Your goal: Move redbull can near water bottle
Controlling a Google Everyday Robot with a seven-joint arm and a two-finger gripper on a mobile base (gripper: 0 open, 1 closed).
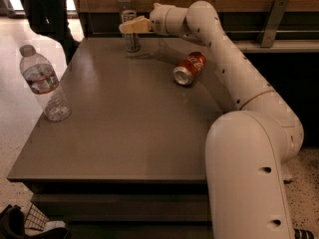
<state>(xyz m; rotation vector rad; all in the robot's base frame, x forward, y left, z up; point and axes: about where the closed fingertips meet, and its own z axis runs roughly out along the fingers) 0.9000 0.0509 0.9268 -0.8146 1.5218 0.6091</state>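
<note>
The redbull can (131, 38), a slim silver-grey can, stands upright at the far edge of the table (129, 133). My gripper (130, 26) has reached it from the right; its tan fingers (137, 25) lie across the can's upper part. The water bottle (45, 86), clear with a grey cap and red-and-white label, stands at the table's left edge, far from the can.
A red Coca-Cola can (189, 68) lies on its side right of the table's middle, below my arm (224, 68). A person (47, 9) stands at the far left beyond the table. A counter ledge (279, 44) runs along the right.
</note>
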